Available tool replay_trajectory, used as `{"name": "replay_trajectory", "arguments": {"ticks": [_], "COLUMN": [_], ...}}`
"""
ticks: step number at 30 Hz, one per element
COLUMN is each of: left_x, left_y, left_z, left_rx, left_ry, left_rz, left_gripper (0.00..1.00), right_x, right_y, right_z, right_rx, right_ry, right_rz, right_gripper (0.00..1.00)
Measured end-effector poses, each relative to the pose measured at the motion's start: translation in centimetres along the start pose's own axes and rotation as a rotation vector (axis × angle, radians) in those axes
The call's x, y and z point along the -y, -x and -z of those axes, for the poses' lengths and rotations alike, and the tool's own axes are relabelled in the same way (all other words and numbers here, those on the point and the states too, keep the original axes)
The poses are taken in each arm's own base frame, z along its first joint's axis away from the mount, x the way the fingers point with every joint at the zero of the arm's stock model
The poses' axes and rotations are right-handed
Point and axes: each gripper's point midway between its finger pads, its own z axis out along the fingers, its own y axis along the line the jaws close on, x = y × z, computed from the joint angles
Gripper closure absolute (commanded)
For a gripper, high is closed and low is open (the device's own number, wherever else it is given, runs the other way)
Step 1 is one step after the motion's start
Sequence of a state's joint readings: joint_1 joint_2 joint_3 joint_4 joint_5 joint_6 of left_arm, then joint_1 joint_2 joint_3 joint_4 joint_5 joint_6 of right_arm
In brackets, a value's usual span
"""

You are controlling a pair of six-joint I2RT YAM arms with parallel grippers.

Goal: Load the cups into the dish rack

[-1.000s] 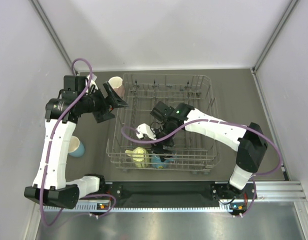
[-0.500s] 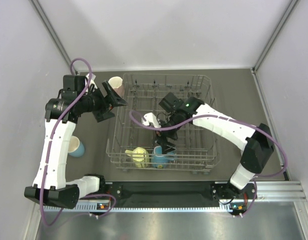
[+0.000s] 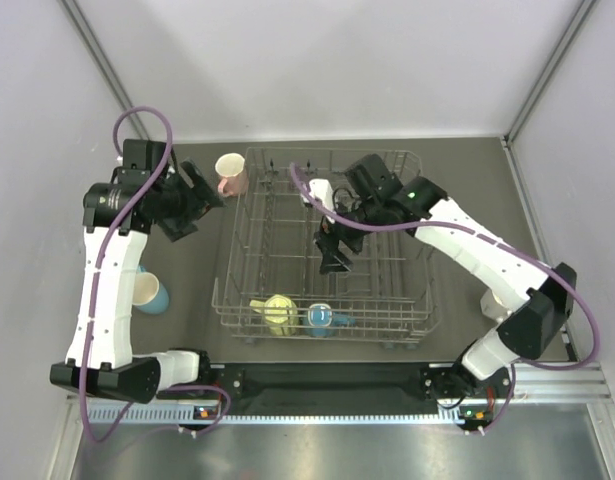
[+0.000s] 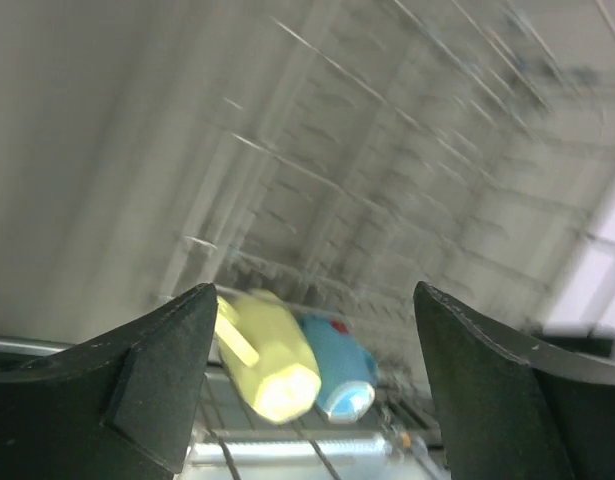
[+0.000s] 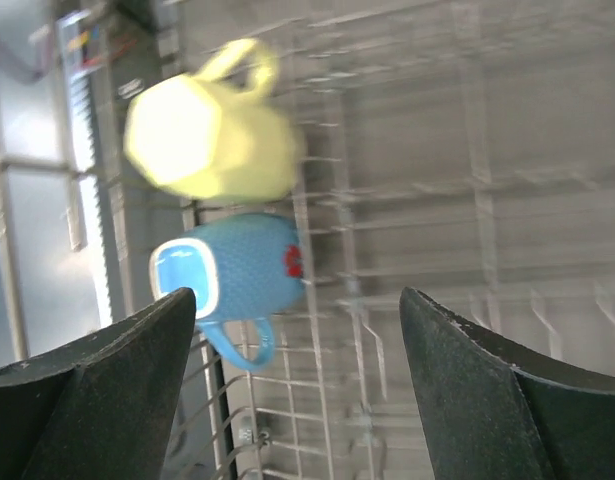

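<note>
Yellow mug [image 5: 212, 140] and blue mug [image 5: 237, 275] stand upside down in the grey dish rack [image 3: 387, 300], beyond the fingers of the right gripper [image 3: 333, 256].

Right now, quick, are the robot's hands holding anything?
Left gripper: open, holding nothing.
Right gripper: open, holding nothing.

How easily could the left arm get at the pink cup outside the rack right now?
Probably yes. The left end effector is open and empty, close beside the pink cup, with nothing between them; the dish rack crowds only the cup's other side.
</note>
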State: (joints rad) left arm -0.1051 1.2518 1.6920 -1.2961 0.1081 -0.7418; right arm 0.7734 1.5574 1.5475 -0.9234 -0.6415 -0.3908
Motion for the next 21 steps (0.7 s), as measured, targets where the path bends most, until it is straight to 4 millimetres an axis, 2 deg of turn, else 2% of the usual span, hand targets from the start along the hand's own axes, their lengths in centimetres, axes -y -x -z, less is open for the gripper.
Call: {"name": "replay_trajectory", "arguments": {"ticks": [5, 6, 10, 13, 17, 21], "left_x": [-2.9, -3.7, -7.3, -10.6, -14.8, -18.1], "left_y": [1.9, 2.0, 1.9, 1.7, 0.9, 0.3], "left_z": [-0.7, -0.8, -1.3, -2.1, -2.9, -2.9], "left_rx": [0.111, 0.130, 0.169, 0.179, 0.159, 0.142], "left_ry": [0.165, 0.198, 0.335, 0.461, 0.617, 0.733], "left_rz": [0.053, 0.065, 0.092, 0.108, 0.119, 0.125], "left_gripper": [0.21, 0.22, 0.26, 0.32, 0.35, 0.35], "right_x": [3.3, 3.9, 5.2, 4.6, 2.9, 1.9], "right_y": [2.0, 2.5, 3.4, 3.4, 3.3, 3.0], "right_z": [3.6, 4.4, 7.3, 8.9, 10.5, 11.4], "right_rx": [0.027, 0.040, 0.092, 0.122, 0.174, 0.189], "right_ry": [-0.290, -0.343, -0.465, -0.497, -0.501, -0.508], "right_rz": [-0.140, -0.170, -0.279, -0.341, -0.375, -0.394], "right_gripper": [0.09, 0.01, 0.00, 0.00, 0.00, 0.00]}}
